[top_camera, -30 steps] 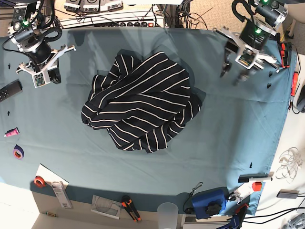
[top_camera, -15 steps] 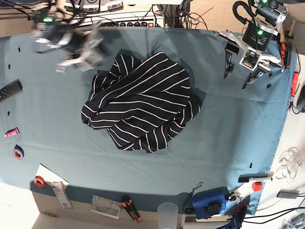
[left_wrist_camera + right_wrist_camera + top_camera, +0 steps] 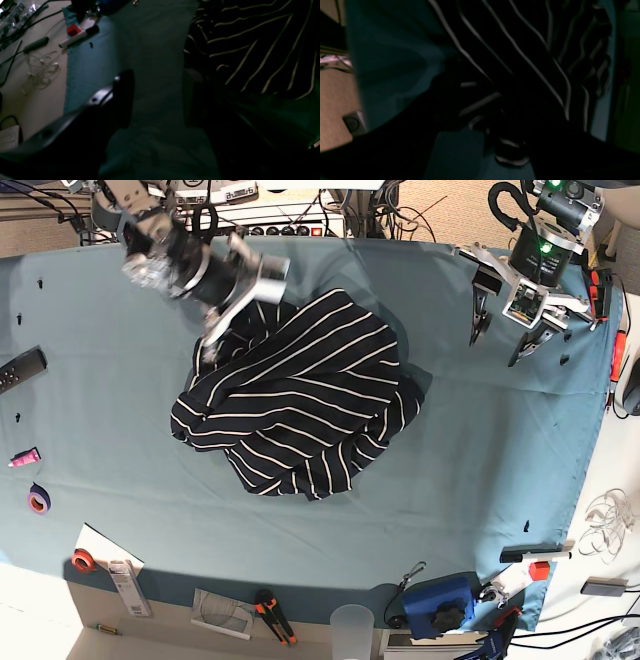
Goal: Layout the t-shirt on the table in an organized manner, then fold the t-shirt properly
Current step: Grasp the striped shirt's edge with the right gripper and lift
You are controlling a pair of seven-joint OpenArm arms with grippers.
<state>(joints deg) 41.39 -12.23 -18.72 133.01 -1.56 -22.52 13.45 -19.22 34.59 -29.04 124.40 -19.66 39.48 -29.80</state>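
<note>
1. The t-shirt (image 3: 295, 395) lies bunched in a rumpled heap at the middle of the counter (image 3: 480, 460), nothing spread flat yet — laying it out has not begun, by the look of it.
2. The heap is roughly as wide as it is long, so no clear long axis shows; its stripes run on a slant, and neither collar nor hem can be picked out.
3. The right gripper (image 3: 225, 310) hangs over the far left corner of the heap in the base view, just at the fabric's edge. In its own wrist view the striped cloth (image 3: 520, 62) fills the field directly ahead and below.
4. That gripper is blurred in the base view and lost in darkness in its wrist view, so I cannot tell how wide it stands, and nothing shows it holding cloth.
5. The left gripper (image 3: 510, 330) sits well apart from the shirt, near the counter's far right edge, its jaws about half open and empty — bare teal cloth shows between its fingers (image 3: 123, 97) in the wrist view.
6. From that arm the shirt (image 3: 252, 42) lies off to one side, with open counter between.
7. My judgement: the right arm is plainly the nearer, and the coming move turns on it taking the near edge of the heap.
</note>
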